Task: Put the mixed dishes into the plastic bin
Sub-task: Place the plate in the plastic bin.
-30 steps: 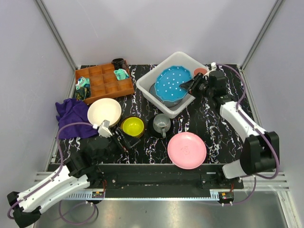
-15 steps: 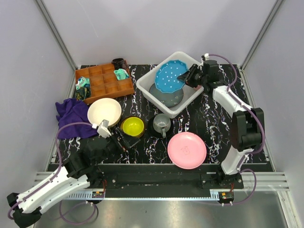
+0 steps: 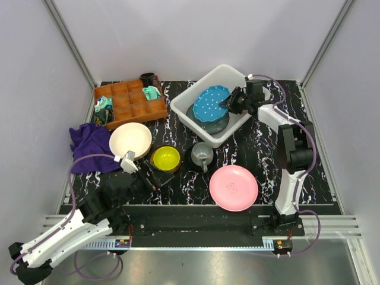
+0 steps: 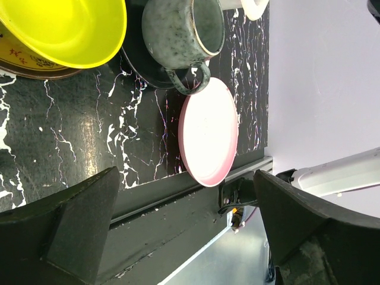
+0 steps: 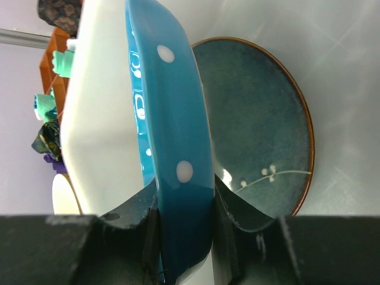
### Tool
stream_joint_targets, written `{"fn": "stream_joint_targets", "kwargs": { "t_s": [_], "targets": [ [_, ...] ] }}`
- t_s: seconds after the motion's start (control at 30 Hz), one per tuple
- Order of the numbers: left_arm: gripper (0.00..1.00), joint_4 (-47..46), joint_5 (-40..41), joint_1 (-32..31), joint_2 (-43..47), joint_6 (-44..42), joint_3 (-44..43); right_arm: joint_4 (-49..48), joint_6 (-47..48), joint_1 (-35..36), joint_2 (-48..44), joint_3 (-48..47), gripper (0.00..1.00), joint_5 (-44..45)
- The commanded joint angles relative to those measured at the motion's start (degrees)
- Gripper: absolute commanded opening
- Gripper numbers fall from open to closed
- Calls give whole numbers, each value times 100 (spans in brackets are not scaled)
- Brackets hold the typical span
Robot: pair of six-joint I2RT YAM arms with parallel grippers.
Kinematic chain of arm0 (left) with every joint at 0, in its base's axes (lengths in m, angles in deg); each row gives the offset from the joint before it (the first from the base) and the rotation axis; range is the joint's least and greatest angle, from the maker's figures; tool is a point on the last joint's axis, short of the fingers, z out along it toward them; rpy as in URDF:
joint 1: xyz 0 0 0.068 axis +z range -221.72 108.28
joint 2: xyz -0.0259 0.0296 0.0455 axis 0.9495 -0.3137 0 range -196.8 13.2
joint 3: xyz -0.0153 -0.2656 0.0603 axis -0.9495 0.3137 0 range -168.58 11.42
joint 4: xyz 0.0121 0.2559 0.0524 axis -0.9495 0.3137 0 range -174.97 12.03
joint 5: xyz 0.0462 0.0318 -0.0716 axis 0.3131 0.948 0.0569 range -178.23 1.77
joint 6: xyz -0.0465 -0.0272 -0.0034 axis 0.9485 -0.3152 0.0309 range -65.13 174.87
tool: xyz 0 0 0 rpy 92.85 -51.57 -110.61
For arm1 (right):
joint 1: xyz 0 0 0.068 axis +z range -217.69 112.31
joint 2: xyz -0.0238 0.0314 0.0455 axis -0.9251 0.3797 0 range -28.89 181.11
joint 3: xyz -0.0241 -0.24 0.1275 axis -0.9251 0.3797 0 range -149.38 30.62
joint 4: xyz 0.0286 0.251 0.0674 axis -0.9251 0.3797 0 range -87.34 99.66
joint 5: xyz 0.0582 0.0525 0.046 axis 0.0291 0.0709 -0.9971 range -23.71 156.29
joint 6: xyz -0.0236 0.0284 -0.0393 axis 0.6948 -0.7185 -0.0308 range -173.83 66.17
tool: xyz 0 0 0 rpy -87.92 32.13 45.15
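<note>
Blue dotted plate [image 3: 209, 102] in right tool [image 3: 230, 101]

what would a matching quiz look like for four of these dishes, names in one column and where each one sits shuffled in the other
Column A
1. blue dotted plate
2. grey-blue plate
3. grey mug
4. pink plate

Column B
a. standing on the black saucer
b. lying at the bottom of the plastic bin
c. alone on the table, near its front edge
d. pinched by its rim in the right hand

Pairs: 1-d, 2-b, 3-a, 4-c
</note>
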Motion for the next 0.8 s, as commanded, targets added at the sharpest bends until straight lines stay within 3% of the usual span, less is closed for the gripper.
{"fn": "stream_joint_targets", "kwargs": {
  "t_s": [0.0, 0.77],
  "targets": [
    [99, -159, 21, -22, -28, -2, -126, -784, -83, -30, -1, -575, 0, -397],
    [99, -36, 100, -22, 104, 165, 32, -731, -189, -22, 879, -1049, 0, -1065]
  ]
}}
